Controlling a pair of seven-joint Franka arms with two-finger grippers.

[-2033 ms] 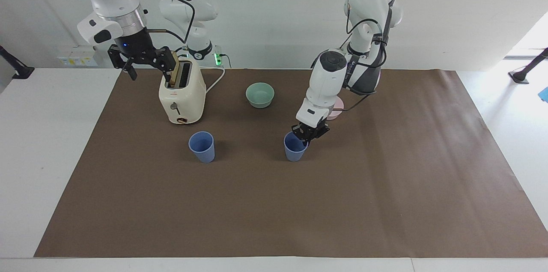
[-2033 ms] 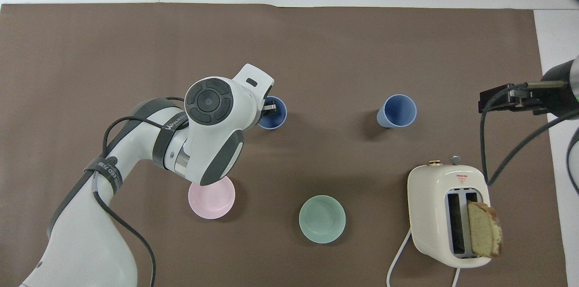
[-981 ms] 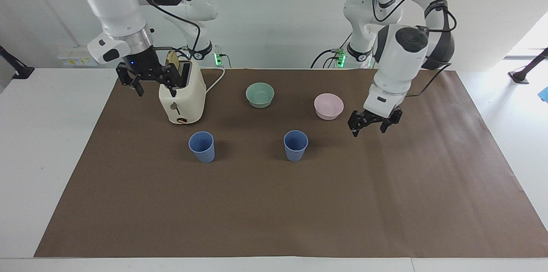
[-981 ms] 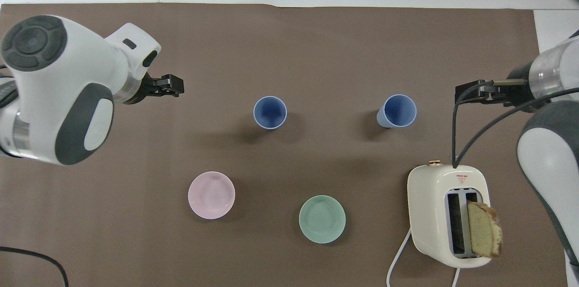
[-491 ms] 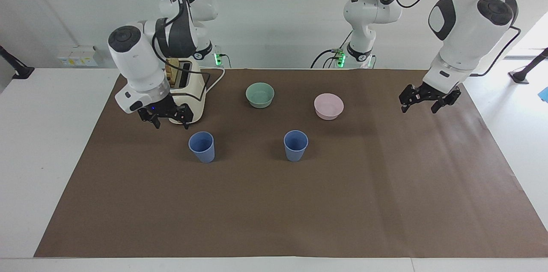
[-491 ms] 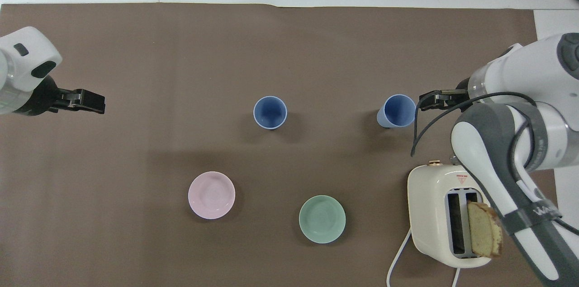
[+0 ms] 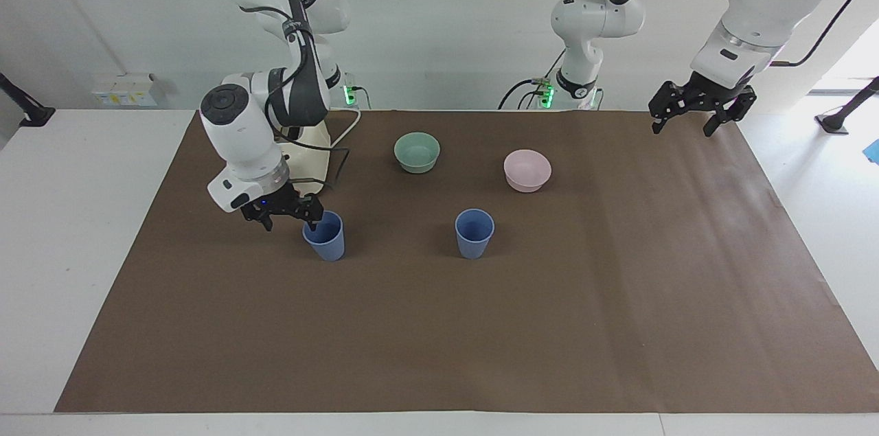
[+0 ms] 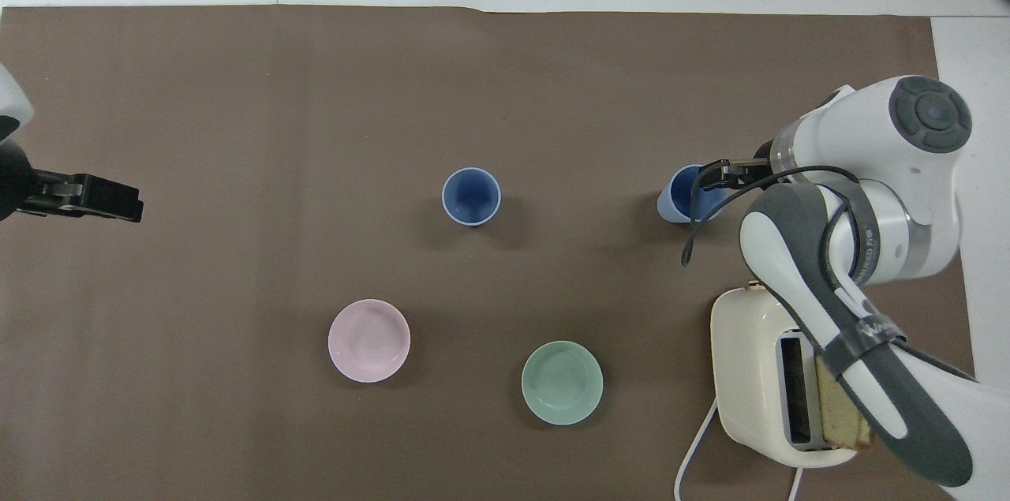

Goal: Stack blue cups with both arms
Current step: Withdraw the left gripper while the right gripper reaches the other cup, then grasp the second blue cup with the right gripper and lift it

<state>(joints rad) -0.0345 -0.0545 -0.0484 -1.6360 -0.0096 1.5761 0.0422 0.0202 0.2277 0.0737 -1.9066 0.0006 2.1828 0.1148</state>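
R gripper is low at the rim of one blue cup toward R arm's end, jaws wide, not gripping. Other cup stands mid-mat w/ nothing touching it. L gripper hangs over the mat's edge at L arm's end, jaws wide, holding nothing.

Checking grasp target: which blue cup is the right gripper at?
The blue cup by the toaster, toward the right arm's end; the right gripper is at its rim. The other blue cup stands alone mid-table.
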